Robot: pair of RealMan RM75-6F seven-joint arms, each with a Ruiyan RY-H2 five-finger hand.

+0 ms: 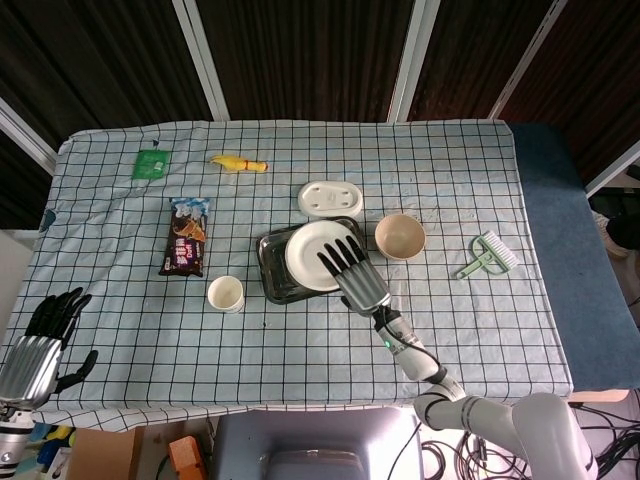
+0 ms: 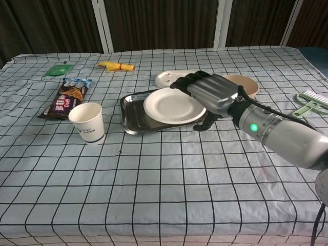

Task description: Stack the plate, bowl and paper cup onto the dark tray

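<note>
A white plate lies over the dark tray at the table's centre, resting flat. My right hand is open at the plate's right rim, fingers spread on top and thumb clear of it. The beige bowl stands on the cloth just right of the tray, behind that hand. The paper cup stands upright left of the tray. My left hand hangs off the table's near left corner, fingers apart, holding nothing.
A white oval dish lies behind the tray. A snack packet, a green packet and a yellow toy lie at the back left. A green brush is at the right.
</note>
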